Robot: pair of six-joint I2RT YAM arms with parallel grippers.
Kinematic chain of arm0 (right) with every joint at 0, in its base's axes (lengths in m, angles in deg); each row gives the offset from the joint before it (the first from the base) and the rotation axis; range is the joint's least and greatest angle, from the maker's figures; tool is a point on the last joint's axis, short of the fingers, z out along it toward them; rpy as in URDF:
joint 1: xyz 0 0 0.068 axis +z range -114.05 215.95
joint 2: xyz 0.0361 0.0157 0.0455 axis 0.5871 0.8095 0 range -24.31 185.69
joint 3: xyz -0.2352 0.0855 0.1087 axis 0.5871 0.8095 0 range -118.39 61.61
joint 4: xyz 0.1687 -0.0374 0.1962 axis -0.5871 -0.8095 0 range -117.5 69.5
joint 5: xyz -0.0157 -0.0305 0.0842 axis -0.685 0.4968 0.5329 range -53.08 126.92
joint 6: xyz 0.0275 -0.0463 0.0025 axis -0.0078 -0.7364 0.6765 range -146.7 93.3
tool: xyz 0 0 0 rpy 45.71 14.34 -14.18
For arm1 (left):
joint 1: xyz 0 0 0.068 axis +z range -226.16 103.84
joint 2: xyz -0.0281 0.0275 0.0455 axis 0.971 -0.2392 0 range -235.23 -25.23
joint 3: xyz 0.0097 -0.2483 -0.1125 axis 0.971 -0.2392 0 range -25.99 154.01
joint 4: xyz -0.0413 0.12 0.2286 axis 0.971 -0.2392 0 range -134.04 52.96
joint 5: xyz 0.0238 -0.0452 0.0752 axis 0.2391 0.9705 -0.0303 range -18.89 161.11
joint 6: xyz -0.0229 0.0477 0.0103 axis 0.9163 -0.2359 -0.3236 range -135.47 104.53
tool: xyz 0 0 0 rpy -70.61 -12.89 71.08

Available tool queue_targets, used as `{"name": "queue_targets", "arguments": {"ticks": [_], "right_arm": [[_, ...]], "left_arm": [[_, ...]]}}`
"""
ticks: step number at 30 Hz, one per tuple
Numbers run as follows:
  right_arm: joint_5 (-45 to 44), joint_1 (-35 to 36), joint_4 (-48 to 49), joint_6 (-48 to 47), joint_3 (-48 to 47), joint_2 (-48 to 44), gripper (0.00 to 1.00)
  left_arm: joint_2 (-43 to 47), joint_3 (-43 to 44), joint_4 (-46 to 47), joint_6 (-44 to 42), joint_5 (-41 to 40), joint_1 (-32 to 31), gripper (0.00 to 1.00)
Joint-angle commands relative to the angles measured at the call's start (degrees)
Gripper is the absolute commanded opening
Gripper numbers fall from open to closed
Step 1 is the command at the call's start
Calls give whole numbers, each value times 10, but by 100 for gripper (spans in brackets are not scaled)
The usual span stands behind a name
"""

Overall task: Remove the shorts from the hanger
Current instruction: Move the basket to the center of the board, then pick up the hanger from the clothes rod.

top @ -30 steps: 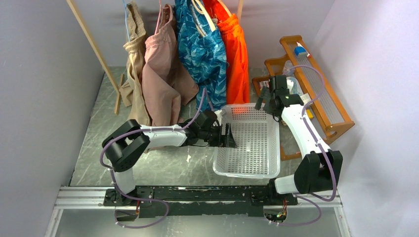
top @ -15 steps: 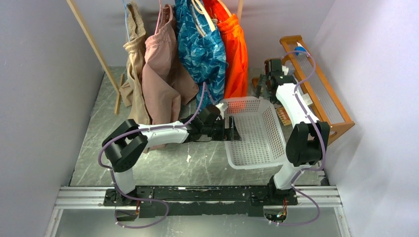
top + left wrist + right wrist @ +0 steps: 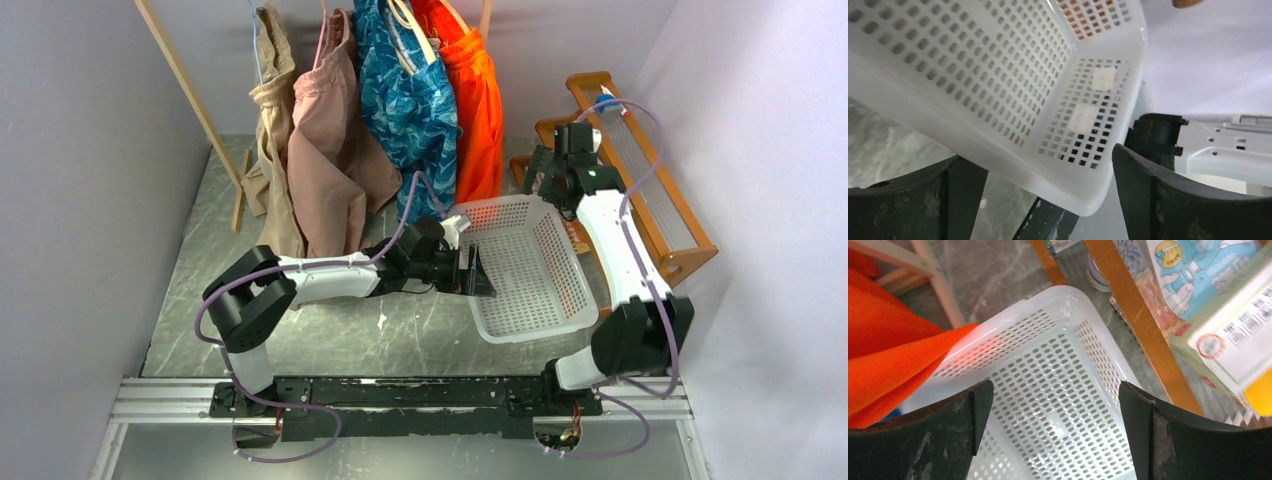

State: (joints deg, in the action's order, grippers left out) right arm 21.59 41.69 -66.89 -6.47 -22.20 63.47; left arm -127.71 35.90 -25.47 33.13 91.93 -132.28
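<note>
Four shorts hang from a rail at the back: tan (image 3: 270, 95), dusty pink (image 3: 325, 150), blue patterned (image 3: 408, 100) and bright orange (image 3: 478, 105). The orange pair also shows at the left of the right wrist view (image 3: 888, 350). My left gripper (image 3: 482, 276) is open, low over the floor, with a corner of the white basket (image 3: 998, 75) between its jaws (image 3: 1048, 200). My right gripper (image 3: 552, 172) is open and empty (image 3: 1055, 435), above the basket's far end, just right of the orange shorts' hem.
The white perforated basket (image 3: 530, 270) lies skewed on the grey floor, right of centre. A wooden rack (image 3: 650, 190) with boxes stands against the right wall, close behind my right arm. A slanted wooden pole (image 3: 190, 100) stands at the left.
The basket has slid right and turned. My left gripper followed it to the right. My right arm swung back toward the rack, and is still moving over the basket's far end.
</note>
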Motion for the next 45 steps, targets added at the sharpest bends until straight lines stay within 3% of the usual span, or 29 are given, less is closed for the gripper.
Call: {"name": "queue_targets", "arguments": {"ticks": [1,6,12,18,22,26,31,33,36,39,42,45], "right_arm": [[38,0,46,-1,45,-96,100],[102,0,76,4,109,-180,100],[216,0,149,33,192,-275,100],[271,0,167,54,246,-334,97],[353,0,193,52,305,-371,95],[415,1,225,71,359,-397,94],[394,1,230,84,377,-404,92],[377,1,225,77,372,-403,92],[364,1,219,65,366,-396,92],[363,1,212,57,356,-388,92],[358,1,201,54,348,-389,92],[349,1,192,50,351,-394,92]], "left_arm": [[34,7,41,-28,35,-11,94],[128,-66,-62,-32,-108,-11,97],[307,-147,-174,-41,-288,-11,98],[458,-132,-357,-23,-495,-11,99],[530,-104,-468,1,-638,-10,100],[556,-49,-550,-12,-739,-9,99],[534,33,-659,-47,-866,4,98],[536,45,-613,-145,-862,35,96],[553,25,-473,-311,-743,151,96],[532,41,-462,-334,-628,304,96],[507,86,-462,-331,-502,418,96],[490,128,-443,-339,-412,461,96]]}}
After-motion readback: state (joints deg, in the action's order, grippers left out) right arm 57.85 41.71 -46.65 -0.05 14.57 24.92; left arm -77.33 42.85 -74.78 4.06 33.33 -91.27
